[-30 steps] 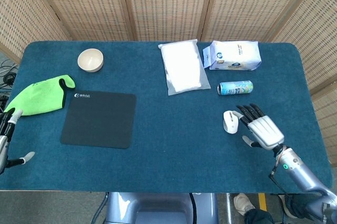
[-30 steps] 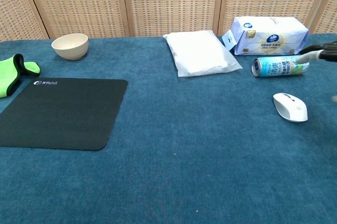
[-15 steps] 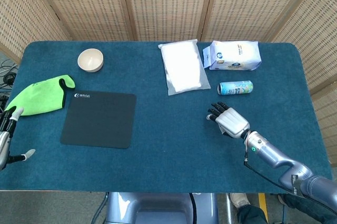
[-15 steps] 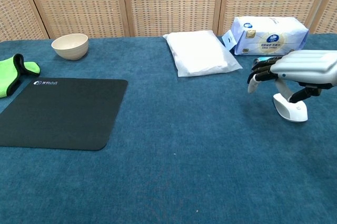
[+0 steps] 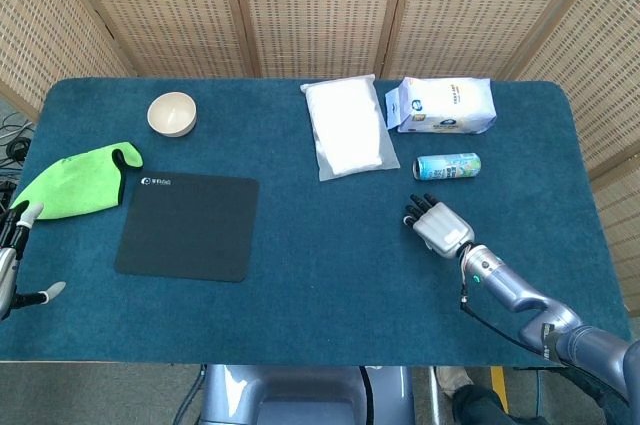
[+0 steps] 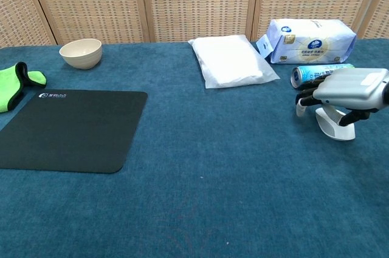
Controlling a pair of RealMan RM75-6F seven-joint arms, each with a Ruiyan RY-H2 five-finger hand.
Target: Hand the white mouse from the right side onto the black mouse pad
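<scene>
One blue table point(image 5: 300, 245) carries everything, and the black mouse pad point(image 5: 188, 226) is the largest item on it, lying flat toward the left side with nothing on top. Beside its upper left corner lies a green cloth point(image 5: 75, 178), and behind the pad stands a cream bowl point(image 5: 172, 113). Toward the back middle sit a white packet point(image 5: 347, 128) and a tissue pack point(image 5: 443, 105), with a small can point(image 5: 447, 166) on its side in front of the pack. The right hand point(image 6: 340, 91) is palm down over the white mouse point(image 6: 336, 125), fingers arched above it; whether they clasp it cannot be told. The mouse rests on the table at the right, well apart from the pad. The left hand point(image 5: 12, 255) shows only at the left edge, fingers apart and holding nothing.
</scene>
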